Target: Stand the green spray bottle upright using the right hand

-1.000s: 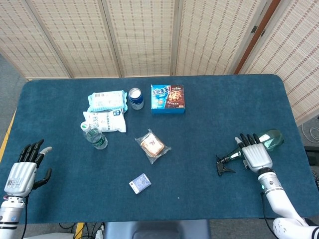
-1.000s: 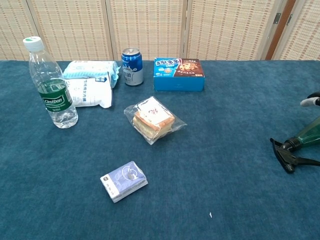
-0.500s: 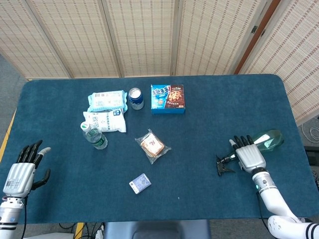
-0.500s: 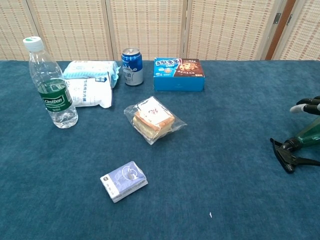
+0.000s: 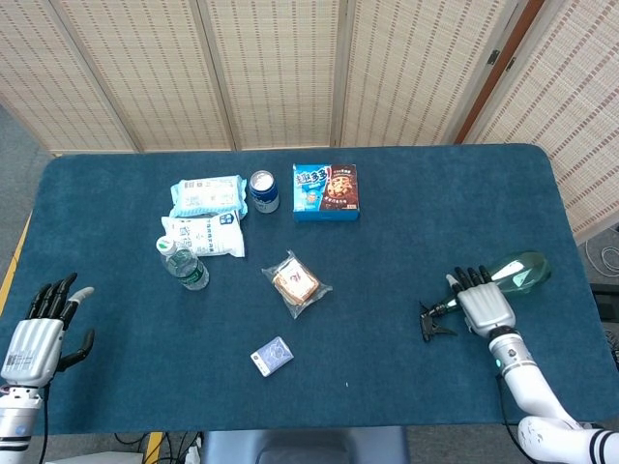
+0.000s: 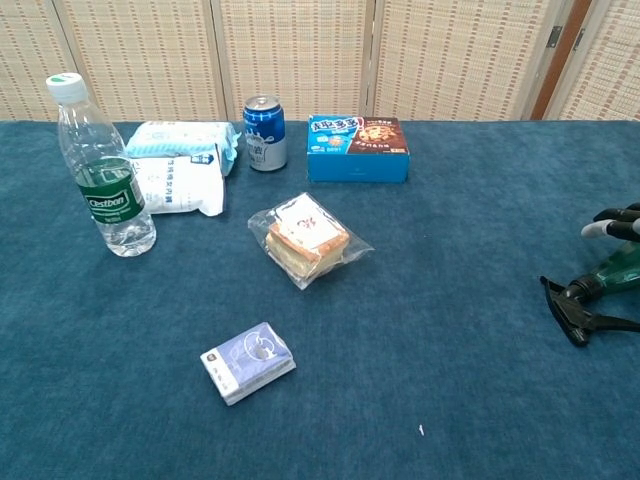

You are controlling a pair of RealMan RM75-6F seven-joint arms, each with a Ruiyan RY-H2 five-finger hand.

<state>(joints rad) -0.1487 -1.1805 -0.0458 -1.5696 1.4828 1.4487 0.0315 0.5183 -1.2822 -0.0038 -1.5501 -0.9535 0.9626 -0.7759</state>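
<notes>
Green spray bottle (image 5: 518, 272) lies on its side near the table's (image 5: 406, 213) right edge, black trigger head (image 5: 431, 322) pointing toward the centre. Your right hand (image 5: 483, 305) rests over its neck and shoulder; whether the fingers have closed around it cannot be told. Expect a light, rigid, smooth plastic body, probably slippery; grip the waist below the nozzle, not the trigger. Compared with a second ago, the hand has shifted slightly lower along the bottle. Your left hand (image 5: 35, 334) is unclenched, holding nothing, and has stayed at the same height.
</notes>
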